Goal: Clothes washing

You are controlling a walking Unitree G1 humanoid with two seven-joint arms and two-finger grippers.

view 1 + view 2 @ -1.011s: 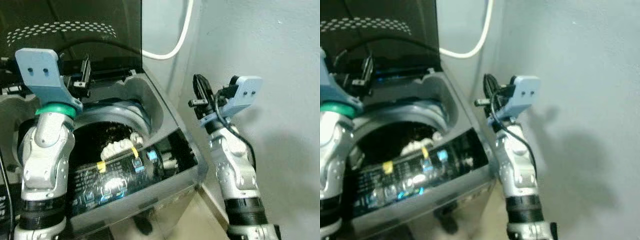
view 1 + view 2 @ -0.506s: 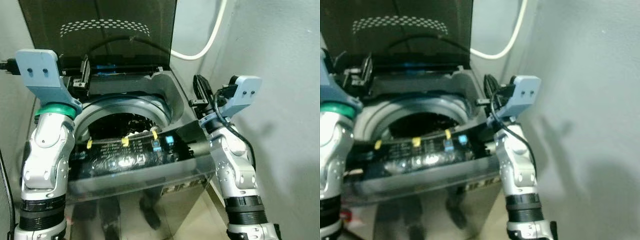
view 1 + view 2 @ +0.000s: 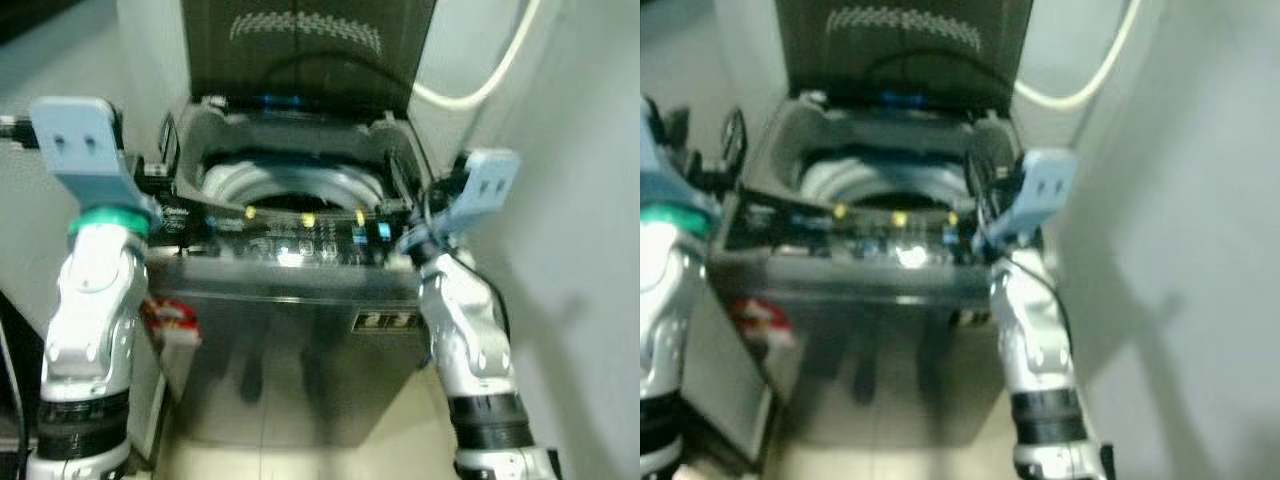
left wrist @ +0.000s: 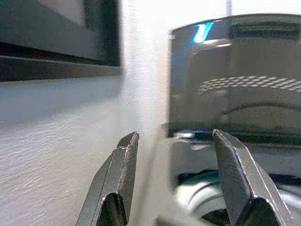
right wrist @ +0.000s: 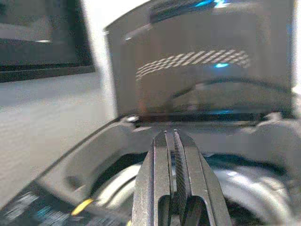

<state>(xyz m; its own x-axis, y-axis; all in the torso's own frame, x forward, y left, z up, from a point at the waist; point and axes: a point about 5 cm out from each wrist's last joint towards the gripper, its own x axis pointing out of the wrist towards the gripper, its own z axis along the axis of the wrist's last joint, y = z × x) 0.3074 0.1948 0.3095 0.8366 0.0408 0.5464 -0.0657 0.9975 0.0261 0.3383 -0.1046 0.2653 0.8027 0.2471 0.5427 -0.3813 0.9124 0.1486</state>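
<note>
Washing machine (image 3: 290,330) front: glossy grey metal, mirror-like reflections. Lid (image 3: 305,50): dark smoky glass (or plastic, can't tell). Wall (image 4: 51,150): matt, rough-textured. Fingers (image 4: 115,183): smooth black, slight sheen.

Dim head views smeared by motion blur, glare on the washing machine (image 3: 290,290) panel, wrist views overexposed white

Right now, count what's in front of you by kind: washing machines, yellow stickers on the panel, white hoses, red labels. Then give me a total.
Washing machine: 1
Yellow stickers on its control panel: 3
White hose on the wall: 1
Red and white label on the machine's front: 1
Total: 6
</note>
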